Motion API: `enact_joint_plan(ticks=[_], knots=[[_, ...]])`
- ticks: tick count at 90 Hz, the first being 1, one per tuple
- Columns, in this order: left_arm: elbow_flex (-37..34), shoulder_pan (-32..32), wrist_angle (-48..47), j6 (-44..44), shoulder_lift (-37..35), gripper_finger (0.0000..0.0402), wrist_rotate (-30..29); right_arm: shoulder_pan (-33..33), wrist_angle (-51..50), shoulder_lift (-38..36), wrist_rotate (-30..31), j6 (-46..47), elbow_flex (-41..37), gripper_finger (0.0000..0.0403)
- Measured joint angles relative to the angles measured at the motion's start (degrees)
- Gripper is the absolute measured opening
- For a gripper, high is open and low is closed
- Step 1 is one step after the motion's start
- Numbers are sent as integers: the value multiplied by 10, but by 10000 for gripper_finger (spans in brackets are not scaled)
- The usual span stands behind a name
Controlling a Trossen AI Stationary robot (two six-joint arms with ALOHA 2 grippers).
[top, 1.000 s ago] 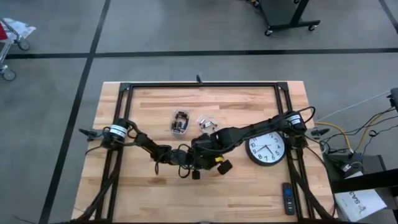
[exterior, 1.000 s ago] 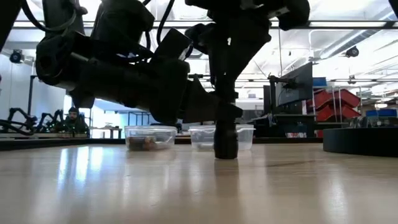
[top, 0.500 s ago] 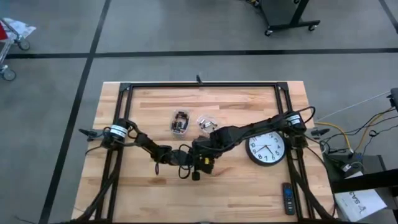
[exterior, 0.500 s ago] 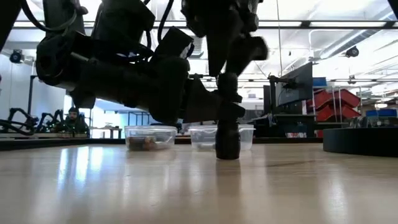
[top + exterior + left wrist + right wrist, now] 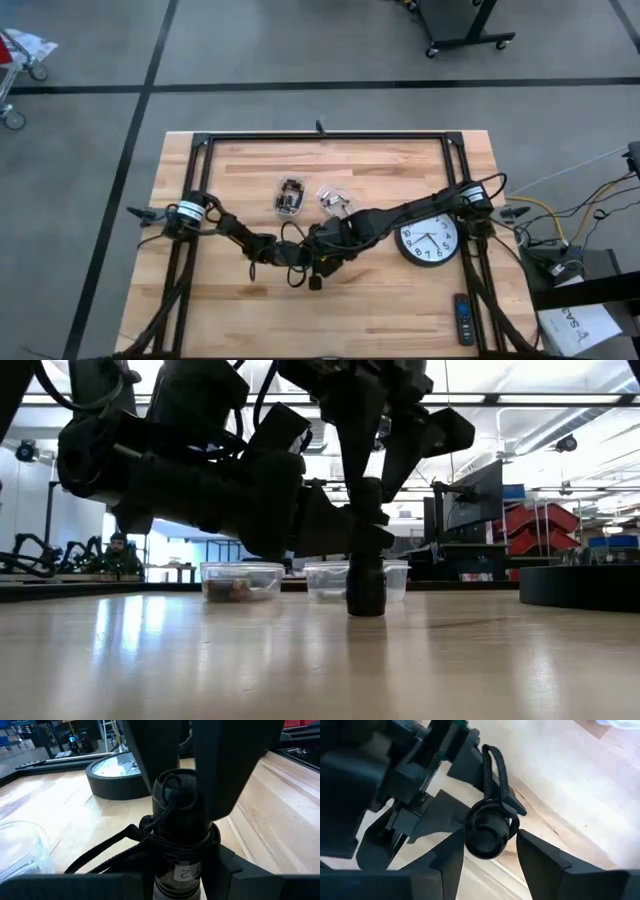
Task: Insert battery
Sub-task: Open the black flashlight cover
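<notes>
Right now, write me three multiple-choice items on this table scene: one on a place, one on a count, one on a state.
1. Where is the clock?
A. On the table's right side
B. On the table's left side
C. On the floor

2. How many clear containers are on the table?
A. One
B. Two
C. Four

3. How is the flashlight placed?
A. Lying flat
B. Hanging in the air
C. Standing upright on the table

Answers:
1 A: the high view shows the clock flat on the wood at the right.
2 B: two sit side by side toward the far edge.
3 C: its base is on the wood, with the left gripper shut on it and the right gripper open around its top.
</notes>
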Motion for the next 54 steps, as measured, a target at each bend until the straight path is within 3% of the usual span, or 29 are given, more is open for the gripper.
enact_joint_plan(ticks=[54], knots=[[0,0,0,1,0,95,-4,-1,16,4,1,-6,-1,93]])
